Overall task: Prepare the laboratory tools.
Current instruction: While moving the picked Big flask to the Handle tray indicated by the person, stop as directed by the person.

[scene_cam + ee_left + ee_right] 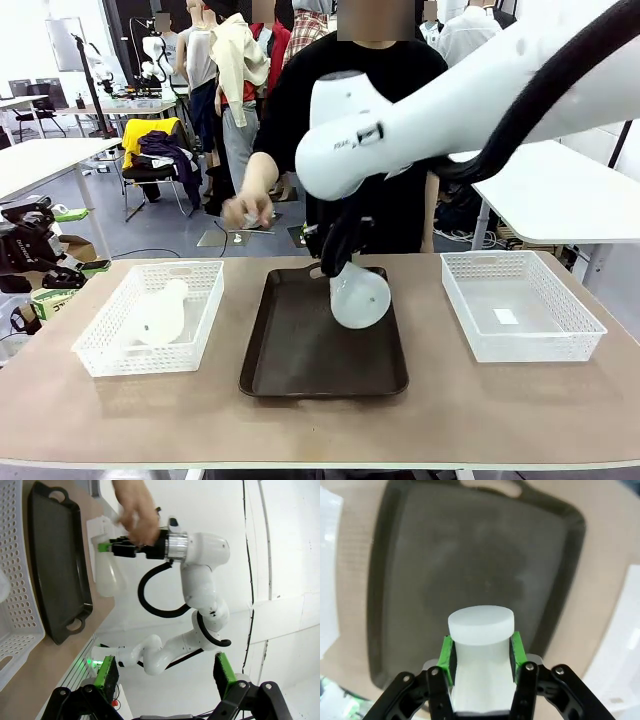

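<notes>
One frosted white flask (360, 295) hangs tilted just above the dark brown tray (300, 370). My right gripper (340, 248) is shut on its neck. In the right wrist view the green pads (447, 655) clamp the flask (480, 627) on both sides, with the tray (470, 560) beneath. The left wrist view shows that flask (107, 577) from the side. A second flask (160, 315) lies in the left white basket (100, 355). My left gripper (78, 240) stays open and holds nothing, off the table's left end; its fingers (107, 672) stand wide apart.
An empty white basket (580, 320) stands to the right of the tray. The person stands at the far side with a hand (247, 210) raised above the table's far edge, close to my right wrist, the same hand (135, 510) in the left wrist view.
</notes>
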{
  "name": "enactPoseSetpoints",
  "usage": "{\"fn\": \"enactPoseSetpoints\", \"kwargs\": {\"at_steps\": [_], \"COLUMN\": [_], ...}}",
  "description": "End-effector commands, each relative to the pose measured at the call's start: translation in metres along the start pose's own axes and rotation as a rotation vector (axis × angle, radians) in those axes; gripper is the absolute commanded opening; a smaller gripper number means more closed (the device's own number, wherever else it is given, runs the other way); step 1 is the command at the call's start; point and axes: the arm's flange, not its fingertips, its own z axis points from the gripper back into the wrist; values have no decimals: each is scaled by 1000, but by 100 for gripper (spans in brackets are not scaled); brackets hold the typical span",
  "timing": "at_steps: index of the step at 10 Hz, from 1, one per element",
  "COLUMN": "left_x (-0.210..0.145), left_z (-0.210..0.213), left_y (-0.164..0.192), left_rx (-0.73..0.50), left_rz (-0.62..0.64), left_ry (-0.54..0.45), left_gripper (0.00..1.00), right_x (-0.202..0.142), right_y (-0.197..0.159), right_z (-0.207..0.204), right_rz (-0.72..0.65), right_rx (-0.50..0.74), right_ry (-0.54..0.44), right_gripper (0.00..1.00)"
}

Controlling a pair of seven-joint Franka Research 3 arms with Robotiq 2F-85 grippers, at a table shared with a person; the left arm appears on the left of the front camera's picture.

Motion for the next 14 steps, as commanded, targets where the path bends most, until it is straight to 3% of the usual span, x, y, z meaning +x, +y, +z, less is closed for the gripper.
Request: {"fn": "enactPoseSetpoints", "kwargs": {"at_steps": [1, 7, 14], "left_x": [0, 0, 0], "left_z": [1, 1, 1], "left_y": [-2, -2, -2], "left_rx": [7, 7, 7], "left_rz": [-6, -6, -6], "left_ry": [-6, -6, -6], "left_gripper": [100, 100, 100], "right_x": [15, 12, 16], "right_y": [0, -14, -5], "right_z": [-15, -20, -26], "right_rz": [0, -41, -27], "right_rx": [6, 65, 32], "right_ry": [8, -4, 7], "right_gripper": [0, 0, 0]}}
